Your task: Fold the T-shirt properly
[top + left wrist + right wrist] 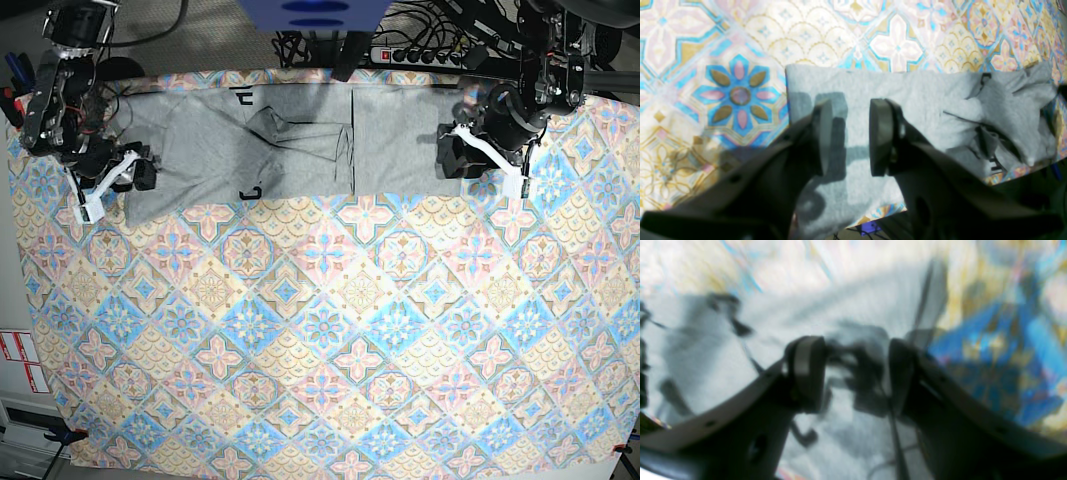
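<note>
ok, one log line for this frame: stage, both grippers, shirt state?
stage: early fold | left gripper: open, over T-shirt edge | right gripper: open at opposite end | shirt: spread, middle bunched, along tablecloth far edge

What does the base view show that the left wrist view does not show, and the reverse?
Only the base view shows the whole T-shirt spread along the far edge of the tablecloth, the right claw at one end, and the power strip behind. Only the left wrist view shows the open gap between the left claw fingers over a flat corner of cloth. Both show the grey shirt, its crumpled middle with black lettering, and the patterned tablecloth.
</note>
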Motion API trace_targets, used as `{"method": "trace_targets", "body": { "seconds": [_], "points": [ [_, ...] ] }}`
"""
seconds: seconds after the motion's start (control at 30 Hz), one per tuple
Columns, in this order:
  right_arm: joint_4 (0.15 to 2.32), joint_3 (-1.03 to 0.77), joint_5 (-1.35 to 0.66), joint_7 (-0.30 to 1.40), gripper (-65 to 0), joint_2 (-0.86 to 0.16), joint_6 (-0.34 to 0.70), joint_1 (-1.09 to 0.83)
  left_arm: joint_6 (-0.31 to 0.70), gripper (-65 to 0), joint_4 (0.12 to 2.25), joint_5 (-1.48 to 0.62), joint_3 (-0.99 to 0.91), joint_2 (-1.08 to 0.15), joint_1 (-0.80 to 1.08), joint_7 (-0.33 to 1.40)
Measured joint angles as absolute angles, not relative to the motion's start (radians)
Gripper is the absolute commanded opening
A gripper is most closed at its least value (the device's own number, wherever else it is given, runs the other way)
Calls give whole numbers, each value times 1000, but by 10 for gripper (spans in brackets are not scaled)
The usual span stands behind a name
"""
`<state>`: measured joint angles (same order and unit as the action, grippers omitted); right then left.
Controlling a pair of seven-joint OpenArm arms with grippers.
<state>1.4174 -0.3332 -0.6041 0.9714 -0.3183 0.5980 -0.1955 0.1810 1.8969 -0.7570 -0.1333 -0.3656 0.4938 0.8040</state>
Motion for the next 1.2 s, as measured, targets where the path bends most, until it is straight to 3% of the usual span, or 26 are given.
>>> {"method": "trace_targets", "body": {
  "seconds": [0.33,0.73,0.93,1.2],
  "points": [
    [1356,-289,-425,957,-352,-278,598,-161,181,-459,1897,-757,-133,-363,494,804],
    [1338,-290,-392,946,-350,-265,602,-155,181,-459,1897,-757,-133,-364,494,804],
    [1339,-363,-397,954,-260,-257,609,-158,181,-459,1897,-757,-133,-364,494,804],
    [1339,-421,-374,962,-254,-263,601,-164,181,-459,1897,-757,-133,-364,494,804]
  ]
}}
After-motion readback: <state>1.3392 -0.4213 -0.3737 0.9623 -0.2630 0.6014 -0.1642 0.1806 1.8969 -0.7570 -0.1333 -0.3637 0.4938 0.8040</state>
